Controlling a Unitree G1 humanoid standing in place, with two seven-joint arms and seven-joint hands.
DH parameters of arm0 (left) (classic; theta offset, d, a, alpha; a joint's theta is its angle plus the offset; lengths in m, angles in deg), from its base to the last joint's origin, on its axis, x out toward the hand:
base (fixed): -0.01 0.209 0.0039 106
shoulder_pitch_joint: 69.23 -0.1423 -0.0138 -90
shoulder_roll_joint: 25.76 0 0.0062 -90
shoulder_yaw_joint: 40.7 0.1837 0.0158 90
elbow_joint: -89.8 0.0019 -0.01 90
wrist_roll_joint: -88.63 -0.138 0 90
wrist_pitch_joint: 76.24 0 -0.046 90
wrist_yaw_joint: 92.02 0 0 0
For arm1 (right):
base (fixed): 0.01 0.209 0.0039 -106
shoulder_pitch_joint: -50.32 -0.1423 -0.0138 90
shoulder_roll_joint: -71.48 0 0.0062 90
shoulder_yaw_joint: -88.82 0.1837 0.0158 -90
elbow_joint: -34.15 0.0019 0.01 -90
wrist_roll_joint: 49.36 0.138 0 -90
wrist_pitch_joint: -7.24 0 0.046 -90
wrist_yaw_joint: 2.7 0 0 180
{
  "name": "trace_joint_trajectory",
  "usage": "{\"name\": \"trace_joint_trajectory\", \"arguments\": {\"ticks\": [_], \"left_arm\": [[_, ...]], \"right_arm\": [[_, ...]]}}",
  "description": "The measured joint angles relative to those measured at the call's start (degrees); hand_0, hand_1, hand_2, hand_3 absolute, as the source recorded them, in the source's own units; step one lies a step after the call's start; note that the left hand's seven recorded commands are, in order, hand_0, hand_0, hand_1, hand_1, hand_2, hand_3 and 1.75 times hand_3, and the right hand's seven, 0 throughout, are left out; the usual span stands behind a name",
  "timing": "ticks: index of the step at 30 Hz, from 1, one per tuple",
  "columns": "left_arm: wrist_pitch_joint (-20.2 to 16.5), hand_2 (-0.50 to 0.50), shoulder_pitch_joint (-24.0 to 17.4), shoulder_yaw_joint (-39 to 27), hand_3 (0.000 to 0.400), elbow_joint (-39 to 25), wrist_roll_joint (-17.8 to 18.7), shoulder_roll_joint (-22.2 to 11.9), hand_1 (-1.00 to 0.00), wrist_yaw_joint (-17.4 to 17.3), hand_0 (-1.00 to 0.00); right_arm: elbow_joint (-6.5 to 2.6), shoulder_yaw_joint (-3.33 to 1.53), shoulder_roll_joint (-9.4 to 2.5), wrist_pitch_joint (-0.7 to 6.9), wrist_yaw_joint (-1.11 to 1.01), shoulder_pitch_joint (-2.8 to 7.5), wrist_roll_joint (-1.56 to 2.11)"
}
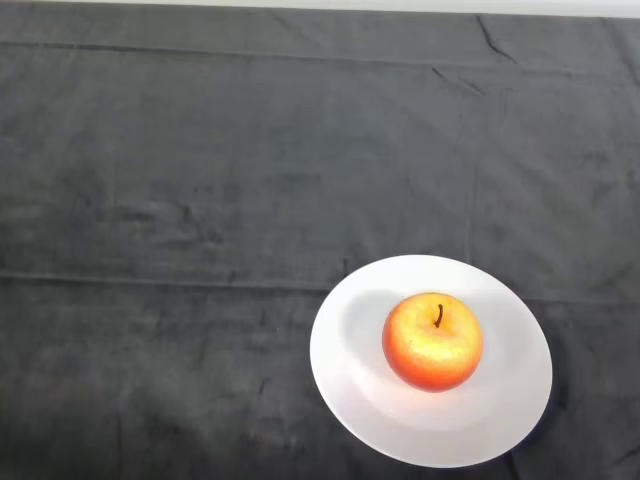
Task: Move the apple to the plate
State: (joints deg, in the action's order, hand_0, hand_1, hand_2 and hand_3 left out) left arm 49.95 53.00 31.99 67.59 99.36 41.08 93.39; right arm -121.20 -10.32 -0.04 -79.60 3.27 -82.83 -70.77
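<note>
Apple [432,341], red-orange with a yellow flush, upright with stem pointing up, resting on the white plate [345,385] slightly behind the plate's centre; task apparently complete as things lie. Hand absent from the head view, so neither its opening nor any hold to be told. Plate set at the lower right of the table [200,180], its near rim close to the bottom edge of the view and presumably close to the near edge of the table, though that edge not shown. Risks from here, as judgement only: round fruit on a shallow dish, hence liable to roll toward the rim if the plate were nudged or the dark cloth [150,330] tugged; a returning arm entering from the lower left able to clip the plate's left rim and slide it rightward or off the front; folds and creases in the cloth able to catch a dragged finger and shift the plate with it. Open room: wide bare cloth to the left and behind the plate, right up to the pale strip at the far edge; little margin in front and only a narrow band at right.
</note>
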Motion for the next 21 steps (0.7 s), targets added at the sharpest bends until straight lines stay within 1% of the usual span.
{"name": "trace_joint_trajectory", "arguments": {"ticks": [7, 21], "left_arm": [[-0.15, 0.00, 0.00, -1.30, 0.000, 0.00, -0.50, 0.00, 0.00, 0.18, 0.00], [-0.15, 0.00, 0.00, -1.87, 0.000, -0.01, -0.83, 0.00, 0.00, 0.18, 0.00]], "right_arm": [[-0.01, 0.00, 0.00, 0.00, 0.00, 0.00, 0.00], [-0.01, 0.00, 0.00, 0.00, 0.00, 0.00, 0.00]]}}
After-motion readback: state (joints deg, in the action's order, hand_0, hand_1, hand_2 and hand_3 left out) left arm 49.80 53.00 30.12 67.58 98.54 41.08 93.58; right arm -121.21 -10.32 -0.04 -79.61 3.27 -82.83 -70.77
